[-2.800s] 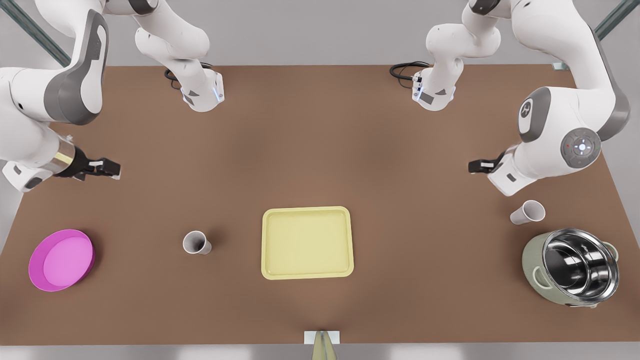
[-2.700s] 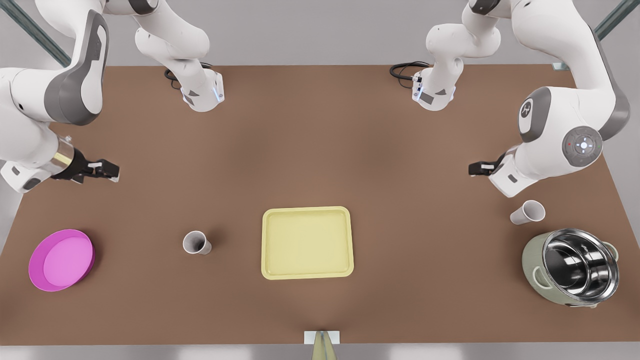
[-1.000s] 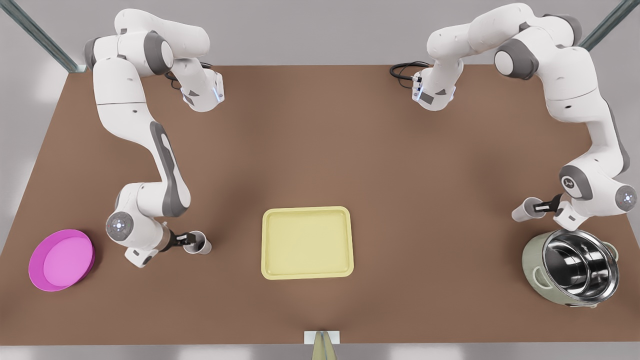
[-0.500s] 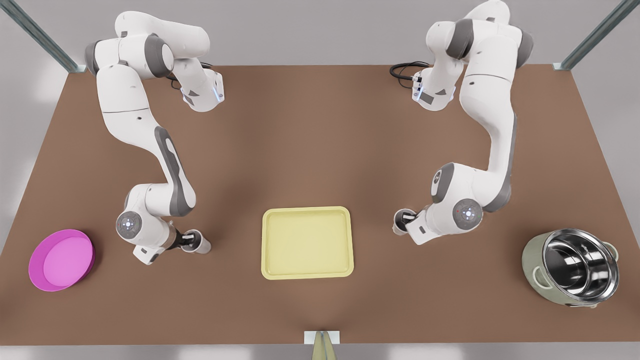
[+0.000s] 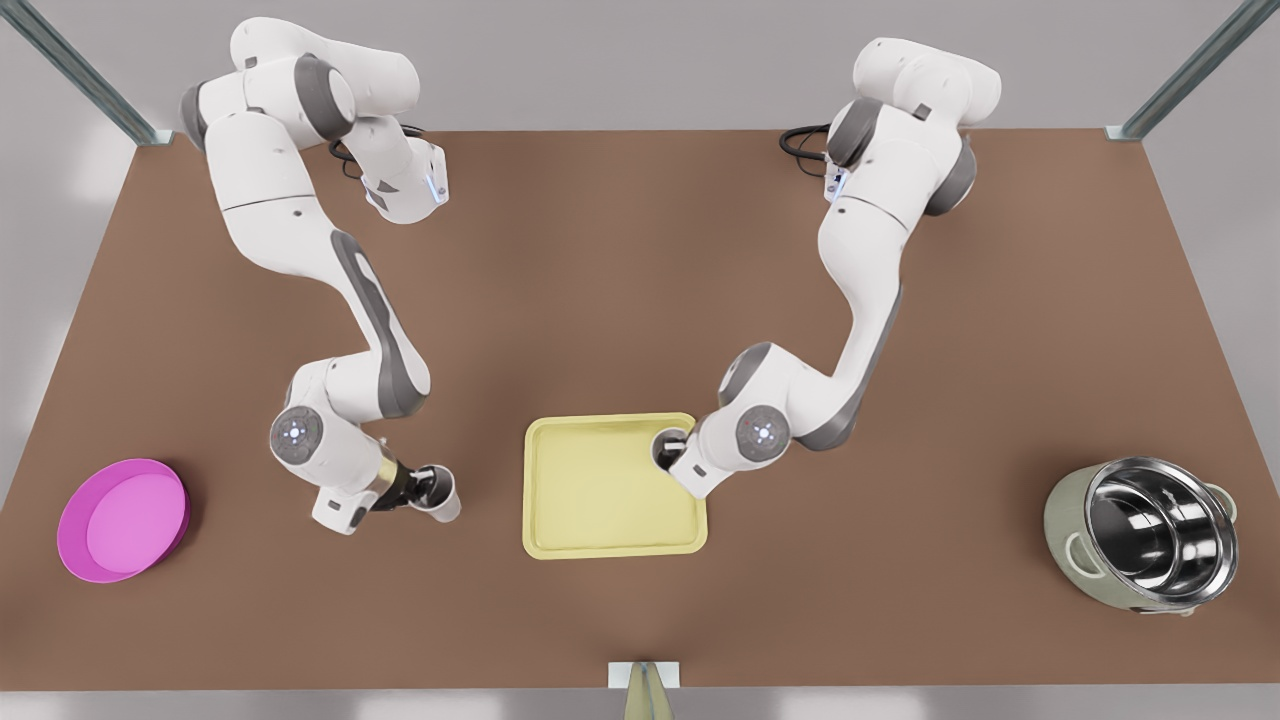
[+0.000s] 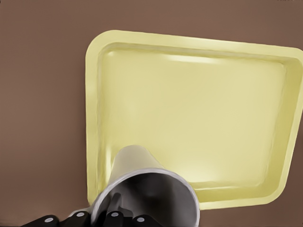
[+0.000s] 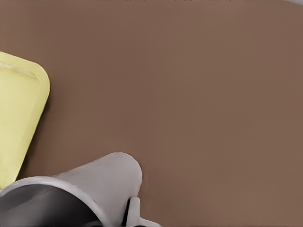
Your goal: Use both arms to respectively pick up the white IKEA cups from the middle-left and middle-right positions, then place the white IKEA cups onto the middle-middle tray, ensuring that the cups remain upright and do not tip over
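Moved inward: left hand (image 5: 673, 443) grips cup (image 5: 660, 452) over tray (image 5: 600, 495), right hand (image 5: 424, 489) grips cup (image 5: 446, 498) beside.

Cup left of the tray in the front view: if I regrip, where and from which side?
Pinch the cup by its rim wall from above, one jaw inside, one outside, as the right gripper holds it now. It looks upright, open-topped and tapered, so a side pinch might slip. The left gripper holds the other cup over the tray.
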You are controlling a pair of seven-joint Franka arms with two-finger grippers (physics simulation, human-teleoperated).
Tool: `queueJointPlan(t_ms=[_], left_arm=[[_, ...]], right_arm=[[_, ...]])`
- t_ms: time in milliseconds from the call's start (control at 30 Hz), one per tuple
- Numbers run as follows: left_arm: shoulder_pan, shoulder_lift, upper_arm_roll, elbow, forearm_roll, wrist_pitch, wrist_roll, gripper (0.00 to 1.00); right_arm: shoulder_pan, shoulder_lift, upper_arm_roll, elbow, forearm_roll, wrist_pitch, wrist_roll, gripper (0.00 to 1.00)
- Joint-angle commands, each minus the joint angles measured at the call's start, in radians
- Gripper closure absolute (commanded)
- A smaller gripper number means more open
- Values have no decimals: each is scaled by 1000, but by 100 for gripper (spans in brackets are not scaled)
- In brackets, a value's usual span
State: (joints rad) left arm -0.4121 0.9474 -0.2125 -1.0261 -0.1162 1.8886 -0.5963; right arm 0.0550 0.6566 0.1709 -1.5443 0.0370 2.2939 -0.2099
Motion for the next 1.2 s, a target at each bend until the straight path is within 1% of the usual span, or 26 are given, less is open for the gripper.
queueJointPlan(t_ms=[0, 167, 367, 400, 433, 467, 500, 533, 567, 600, 667, 800, 833, 867, 900, 967, 1000, 1033, 1067, 1100, 1133, 1167], left_arm=[[-1, 13, -18, 0, -2, 61, -456, 74], [-1, 34, -18, -17, 1, 175, -448, 74], [-4, 34, -18, -49, 9, 215, -448, 73], [-8, 34, -18, -52, 9, 215, -448, 67], [-10, 36, -18, -54, 9, 215, -448, 49], [-10, 34, -18, -55, 30, 215, -448, 19], [-10, 33, -18, -55, 30, 215, -448, 14], [-10, 33, -18, -57, 29, 213, -450, 13], [-10, 30, -18, -61, 29, 208, -450, 5], [-8, 25, -19, -69, 29, 201, -451, 0], [-7, 4, -24, -75, 30, 138, -451, 0], [-1, 4, -28, -75, 30, 132, -450, 0], [1, -2, -28, -75, 30, 98, -448, 0], [15, -33, -28, -72, 30, 0, -447, 0], [19, -90, -22, -62, 32, -139, -450, 0], [73, -258, -21, -54, 41, -397, -451, 0], [127, -326, -24, -45, 90, -491, -445, 0], [177, -384, -24, -43, 159, -523, -439, 0], [210, -426, -22, -40, 236, -614, -234, 0], [259, -433, -22, -38, 245, -669, -48, 0], [297, -475, -18, -49, 244, -677, 87, 0], [283, -567, 51, -158, 239, -651, 263, 0]], right_arm=[[2, 5, 19, 16, -3, 4, -25, 79], [51, 23, 35, 55, 30, 5, -22, 79], [118, 57, 59, 87, 76, 7, -29, 79], [129, 57, 62, 87, 76, 7, -31, 79], [149, 57, 62, 89, 76, 7, -28, 79], [169, 58, 62, 98, 76, 7, -20, 79], [181, 72, 62, 104, 75, 7, -28, 79], [193, 74, 62, 104, 73, 7, -26, 79], [198, 83, 62, 104, 73, 9, -25, 79], [206, 89, 62, 102, 72, 27, -25, 79], [207, 107, 62, 102, 70, 48, -25, 79], [206, 138, 62, 99, 70, 62, -34, 79], [206, 149, 62, 99, 70, 62, -34, 79], [207, 153, 62, 98, 70, 62, -36, 79], [209, 164, 62, 99, 70, 64, -36, 79], [213, 167, 62, 99, 70, 68, -36, 79], [215, 167, 62, 99, 72, 71, -32, 79], [215, 167, 62, 99, 73, 73, -29, 0], [215, 167, 62, 99, 73, 78, -32, 0], [215, 167, 62, 101, 73, 78, -32, 0], [215, 167, 62, 101, 73, 79, -32, 0], [215, 167, 64, 101, 73, 79, -31, 0]])
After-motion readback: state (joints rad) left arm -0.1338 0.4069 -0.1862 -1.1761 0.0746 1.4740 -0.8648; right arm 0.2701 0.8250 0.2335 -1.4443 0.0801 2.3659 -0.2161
